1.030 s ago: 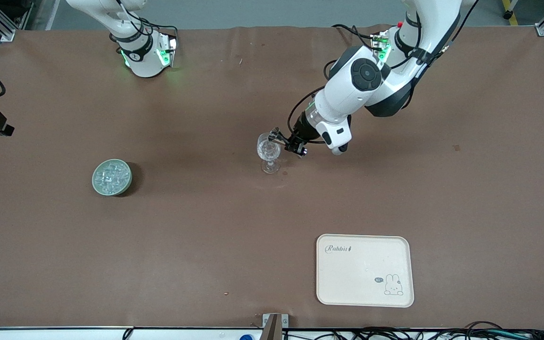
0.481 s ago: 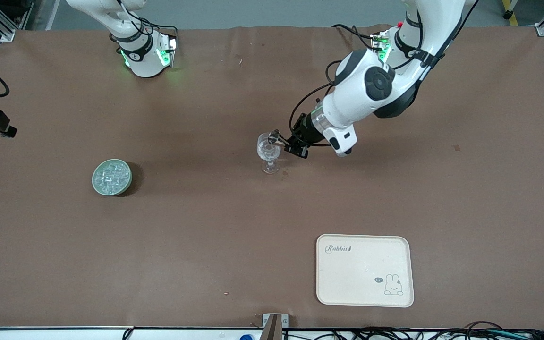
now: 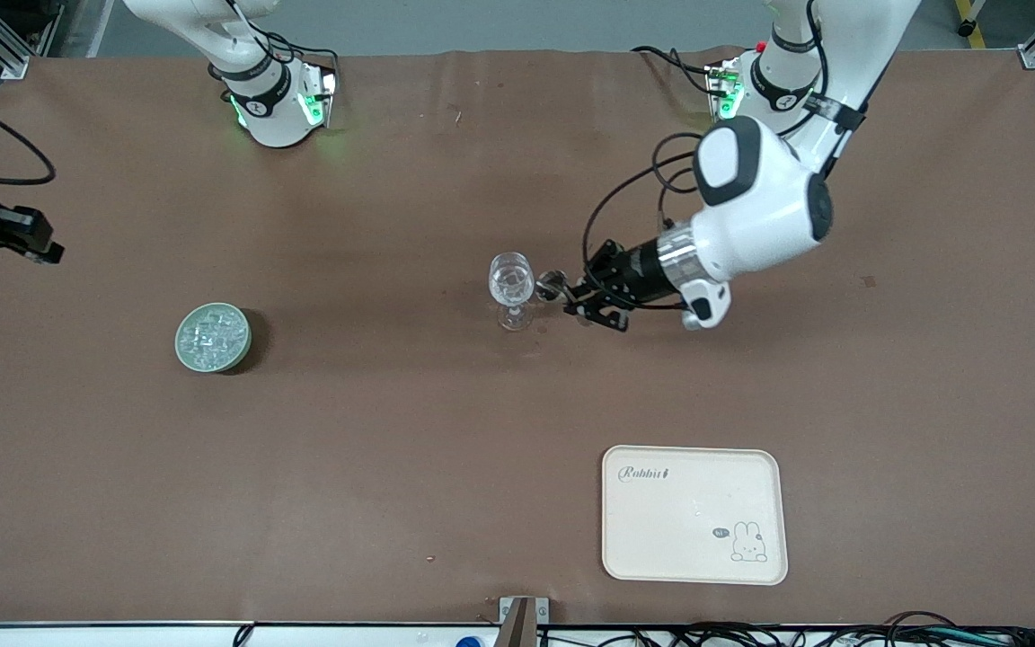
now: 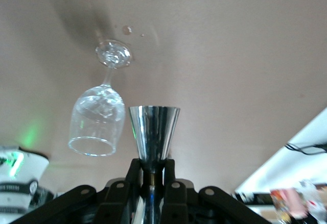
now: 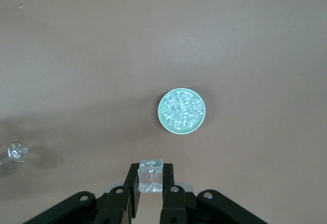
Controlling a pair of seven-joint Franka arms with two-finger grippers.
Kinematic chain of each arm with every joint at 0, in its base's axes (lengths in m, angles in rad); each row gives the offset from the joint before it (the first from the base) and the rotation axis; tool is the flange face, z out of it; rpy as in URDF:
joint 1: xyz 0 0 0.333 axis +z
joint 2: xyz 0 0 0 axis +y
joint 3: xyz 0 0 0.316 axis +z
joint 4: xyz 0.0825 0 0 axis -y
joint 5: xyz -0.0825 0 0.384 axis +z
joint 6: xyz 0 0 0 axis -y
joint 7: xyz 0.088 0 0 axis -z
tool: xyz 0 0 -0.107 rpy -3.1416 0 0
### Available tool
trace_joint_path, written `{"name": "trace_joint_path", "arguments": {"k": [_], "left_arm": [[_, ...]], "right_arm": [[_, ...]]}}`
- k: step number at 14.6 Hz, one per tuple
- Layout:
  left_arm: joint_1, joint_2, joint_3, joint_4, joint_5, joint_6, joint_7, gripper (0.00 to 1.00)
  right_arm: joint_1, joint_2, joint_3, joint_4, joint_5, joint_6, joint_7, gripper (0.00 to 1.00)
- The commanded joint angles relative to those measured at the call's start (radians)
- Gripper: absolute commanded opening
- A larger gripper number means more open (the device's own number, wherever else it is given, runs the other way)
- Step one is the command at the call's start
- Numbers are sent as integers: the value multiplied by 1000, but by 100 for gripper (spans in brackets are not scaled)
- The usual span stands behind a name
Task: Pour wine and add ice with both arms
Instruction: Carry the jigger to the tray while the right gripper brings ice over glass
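A clear stemmed glass (image 3: 511,288) (image 4: 98,119) stands upright mid-table. Beside it, toward the left arm's end, my left gripper (image 3: 576,295) (image 4: 153,165) is shut on the waist of a steel jigger (image 3: 554,286) (image 4: 154,132). The jigger lies tipped with its mouth toward the glass, clear of the rim. The ice (image 3: 212,334) (image 5: 181,110) fills a pale green dish (image 3: 183,352) toward the right arm's end. My right gripper (image 5: 150,175) hangs high over the table by the dish, shut on one ice cube (image 5: 152,172). Its black hand (image 3: 14,235) shows at the front view's edge.
A cream tray (image 3: 661,548) with a rabbit drawing lies nearer the front camera, toward the left arm's end. Small drops (image 4: 126,29) sit on the brown table cover beside the glass's foot. Cables run along the table's near edge.
The left gripper has drawn the jigger back from the glass's rim toward the left arm's end, its elbow swinging the same way. The right hand shifted slightly inward at the view's edge.
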Motion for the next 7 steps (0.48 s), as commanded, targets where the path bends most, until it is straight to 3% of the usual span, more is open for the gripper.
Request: {"name": "trace_joint_path", "arguments": {"k": [1,4,7], "left_arm": [[-14,5,130,0,-161,-70,189,1],[-15,95,236,37,-338,-75,356,1],[-15,219,307,160,-398,-92,366,1]], "right_arm": [[83,7,-6,4,14,8,150,3],[186,19,-6,2,16,12,273,0],[315,76,-4,8,23,78,460,0]]}}
